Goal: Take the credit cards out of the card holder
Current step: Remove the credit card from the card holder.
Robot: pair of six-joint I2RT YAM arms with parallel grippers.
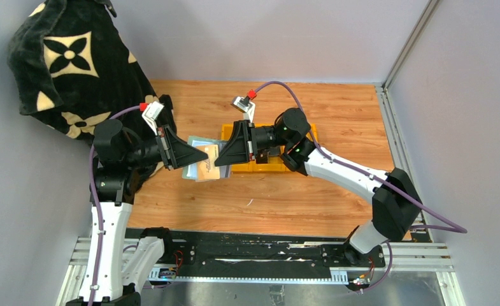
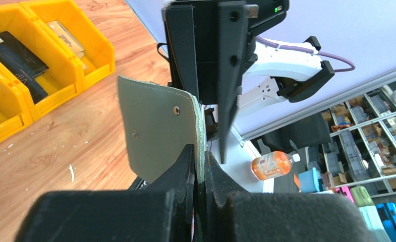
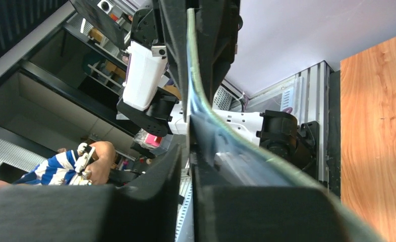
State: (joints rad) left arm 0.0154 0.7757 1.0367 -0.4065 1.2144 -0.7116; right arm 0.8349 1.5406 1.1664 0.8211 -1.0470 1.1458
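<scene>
Risk of snagging clear sleeve rather than credit cards: left end effector (image 2: 199,155) clamped on card holder (image 2: 155,131), right end effector (image 3: 185,146) slightly parted astride its edge.

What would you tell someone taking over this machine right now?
Left gripper: shut on the green card holder, which is held up above the table.
Right gripper: jaws close together at the holder's far edge; whether it is gripping is unclear.
Done: holder is up between both arms.
Left: pull out the cards; none is seen outside yet.
</scene>
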